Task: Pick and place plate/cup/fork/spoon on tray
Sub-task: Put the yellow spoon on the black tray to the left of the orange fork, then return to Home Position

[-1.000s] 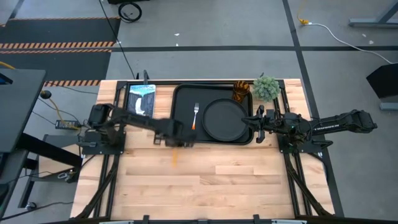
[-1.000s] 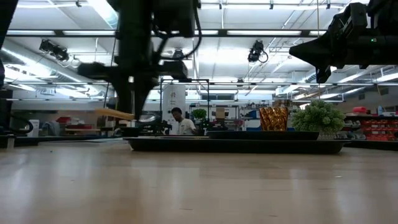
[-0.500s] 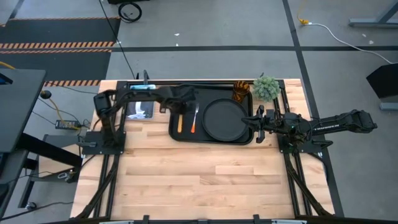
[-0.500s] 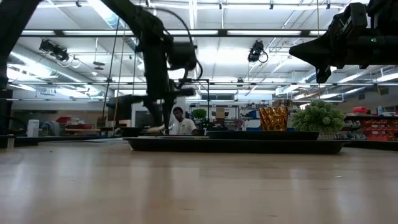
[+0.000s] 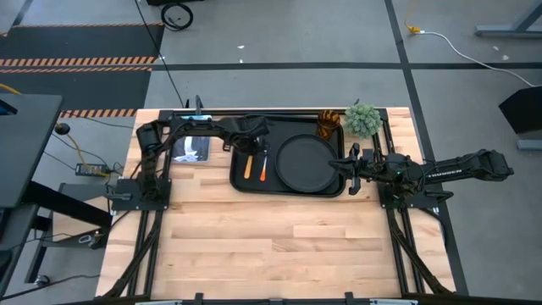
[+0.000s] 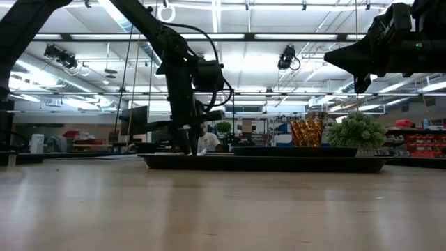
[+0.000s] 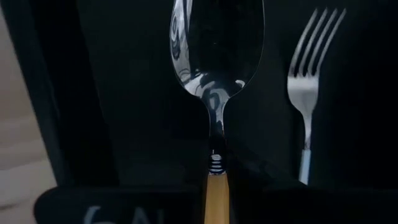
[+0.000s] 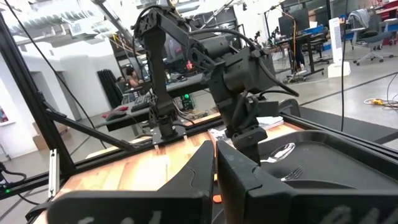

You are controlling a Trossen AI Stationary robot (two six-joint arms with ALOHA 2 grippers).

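Note:
The spoon (image 5: 247, 166) lies lengthwise in the left part of the black tray (image 5: 288, 192), with its bowl (image 7: 217, 50) toward the far edge. My left gripper (image 5: 249, 148) stands over it, pointing down, and is shut on it. The fork (image 5: 264, 163) lies flat on the tray right of the spoon and also shows in the left wrist view (image 7: 311, 81). The round black plate (image 5: 306, 163) lies in the tray's right half. The amber cup (image 5: 329, 125) stands at the tray's far right corner. My right gripper (image 5: 348, 165) is shut and empty, raised at the tray's right edge. My left gripper pinches the spoon's orange handle at its upper end, just behind the neck (image 7: 217, 180), between its two fingers. The fingers come from above and stand either side of the handle. The spoon lies level at the tray's floor; I cannot tell whether it rests on it.
A small green plant (image 5: 362, 119) stands just off the tray's far right corner, beside the cup. A tablet with a blue picture (image 5: 191, 135) lies at the far left. Bare wood runs along the near half of the table (image 5: 288, 246). A person (image 6: 203, 141) shows far behind.
My left gripper has carried the spoon from the bare wood near the tray's near left corner toward the far edge, over the tray's left part, and down. The spoon, lifted and level a second ago, is now low in the tray beside the fork.

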